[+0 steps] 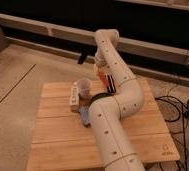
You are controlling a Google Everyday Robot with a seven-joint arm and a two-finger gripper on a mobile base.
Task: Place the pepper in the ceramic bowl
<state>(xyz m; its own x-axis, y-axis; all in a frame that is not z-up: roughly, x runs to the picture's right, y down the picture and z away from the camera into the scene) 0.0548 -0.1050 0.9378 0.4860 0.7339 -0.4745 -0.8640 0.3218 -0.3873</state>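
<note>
Wooden table (58,145), one cup (83,87), gripper (101,71) (jaws shut) beyond it

A pale wooden table (58,135), its boards showing matt grain, carries a robot arm (113,125) in smooth off-white plastic with a soft sheen. The gripper (104,75), hidden behind the arm near the table's far edge, shows orange-red and black parts. A pinkish cup (84,86) looks smooth and matt. The floor (18,75) is speckled and dull.
</note>
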